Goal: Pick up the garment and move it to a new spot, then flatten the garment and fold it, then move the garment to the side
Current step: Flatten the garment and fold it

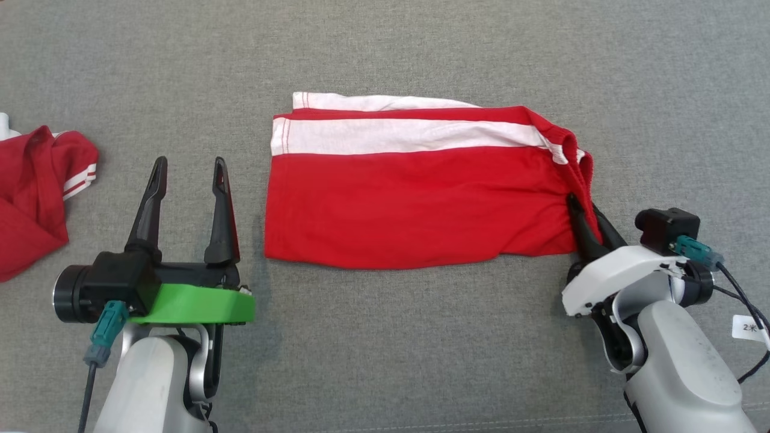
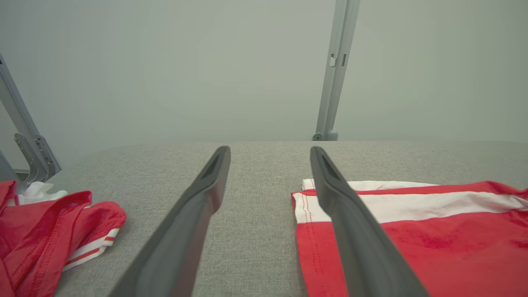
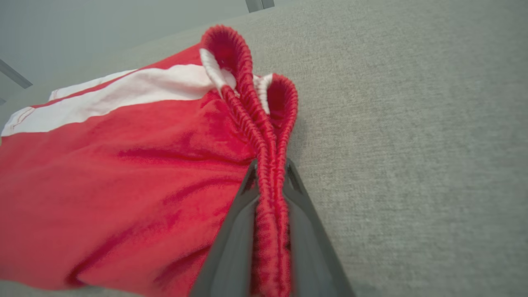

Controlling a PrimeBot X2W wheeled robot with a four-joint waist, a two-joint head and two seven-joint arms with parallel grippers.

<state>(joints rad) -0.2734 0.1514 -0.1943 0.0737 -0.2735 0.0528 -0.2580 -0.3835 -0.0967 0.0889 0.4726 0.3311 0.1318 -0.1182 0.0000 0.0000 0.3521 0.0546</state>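
Garment (image 1: pixel 415 204), red with a broad white stripe along its far side, lies folded flat near the middle of a grey fabric surface (image 1: pixel 385 337). Its gathered elastic waistband (image 3: pixel 247 90) forms the end toward the surface's right edge, standing up in two loops. The right claw (image 3: pixel 270 165) is clamped on that waistband, its two dark fingers pinching the red elastic between them. The left claw (image 1: pixel 190 162) has its fingers spread wide apart, holding nothing, over bare surface just beside the garment's left end. Crumpled red clothing (image 1: pixel 36 192) with thin white stripes lies well apart, toward the surface's left edge.
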